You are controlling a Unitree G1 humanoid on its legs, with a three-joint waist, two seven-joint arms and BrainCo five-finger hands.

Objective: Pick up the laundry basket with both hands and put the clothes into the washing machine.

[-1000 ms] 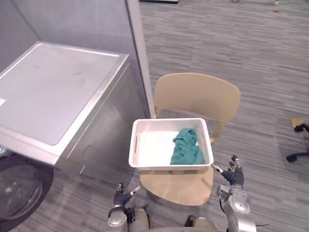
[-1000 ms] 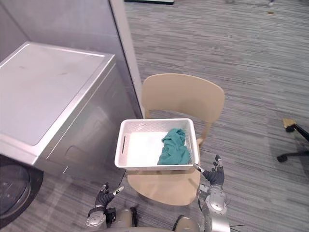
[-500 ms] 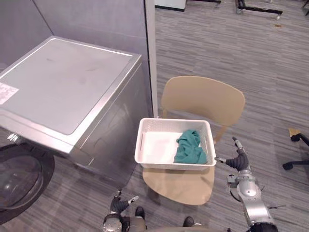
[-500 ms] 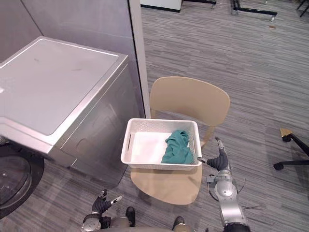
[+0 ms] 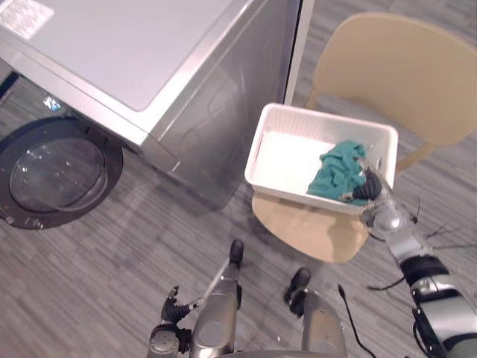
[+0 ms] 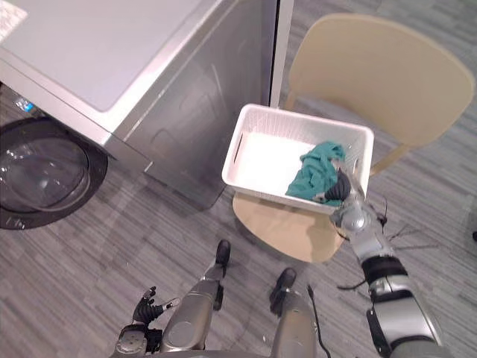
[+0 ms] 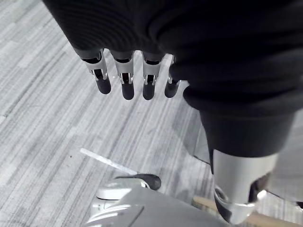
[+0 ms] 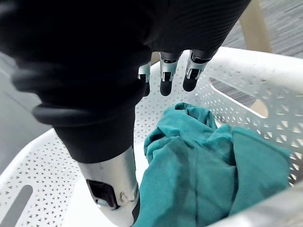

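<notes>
Fingers of the right hand (image 5: 366, 187) hang over the right end of the laundry basket (image 5: 287, 160) in the left eye view; the basket sits on a chair (image 5: 402, 67) beside the washing machine (image 5: 149, 45). Right eye view: the left hand (image 6: 141, 307) is low, well apart. Left wrist view: its fingers (image 7: 124, 82) are straight and empty. Right wrist view: straight fingers (image 8: 164, 81) above the teal clothes (image 8: 203, 165), holding nothing.

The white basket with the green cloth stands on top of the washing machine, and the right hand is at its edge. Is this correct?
Not quite. The basket with the cloth stands on the beige chair beside the washing machine, not on top of it, as the left eye view shows. The right hand is indeed at its edge.
</notes>
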